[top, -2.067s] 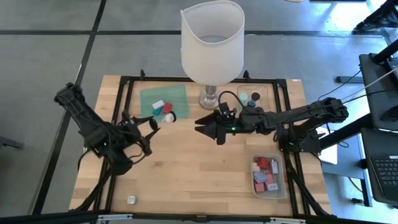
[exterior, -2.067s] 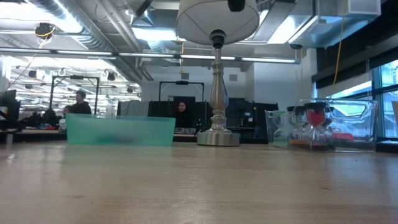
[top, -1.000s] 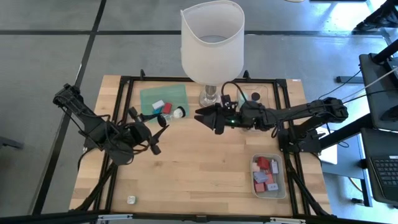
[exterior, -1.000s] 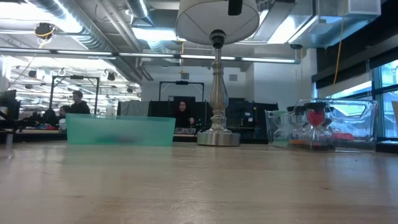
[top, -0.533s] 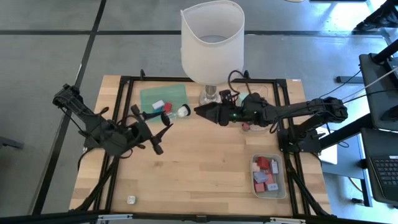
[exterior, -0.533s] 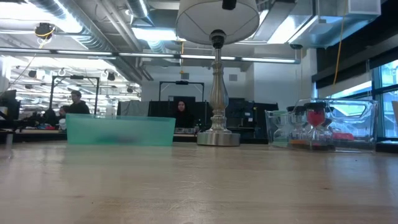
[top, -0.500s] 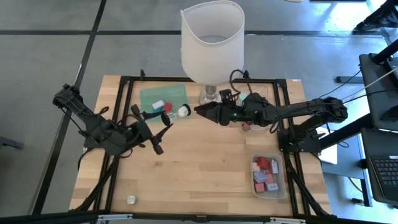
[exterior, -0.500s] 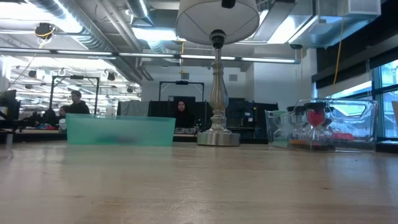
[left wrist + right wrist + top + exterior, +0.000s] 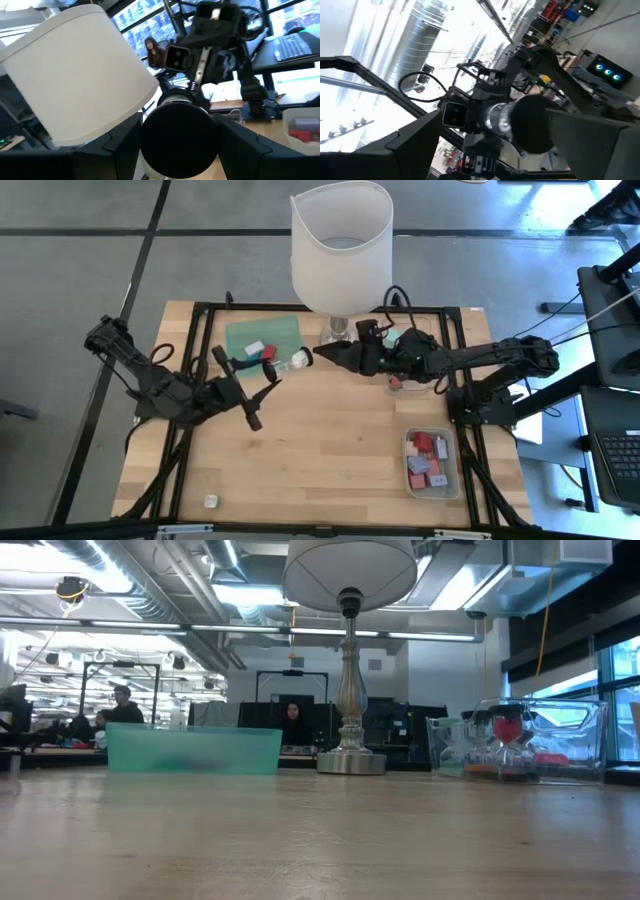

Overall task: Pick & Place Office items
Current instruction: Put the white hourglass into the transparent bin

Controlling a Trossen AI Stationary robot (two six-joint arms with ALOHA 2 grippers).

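high view: a wooden table (image 9: 330, 450) with a big white-shaded lamp (image 9: 341, 242) at upper centre. the left gripper (image 9: 278, 370) reaches in from the left of the frame and the right gripper (image 9: 318, 352) from the right. their tips nearly meet just below the lamp. between them a short pale cylinder (image 9: 291, 360) with a dark cap lies sideways above the table. left of it, on a green mat (image 9: 285, 332), sit a white block (image 9: 254, 348) and a red block (image 9: 268, 352). a clear tray (image 9: 457, 465) at lower right holds red and lavender blocks. a small white piece (image 9: 211, 501) lies alone at lower left.

low view: the lamp base (image 9: 350, 762) stands at centre. a green tray (image 9: 193, 750) is to its left and a clear box (image 9: 520, 740) with red pieces to its right. people (image 9: 122, 705) sit far behind.

left wrist view: the cylinder's dark round end (image 9: 180, 135) fills the centre. the left fingers (image 9: 105, 150) press close on both sides, holding it. the lamp shade is at upper left, and the other arm is behind.

right wrist view: the cylinder (image 9: 530, 125) points at the camera. the right fingers (image 9: 410, 145) are spread wide, one well apart from it.
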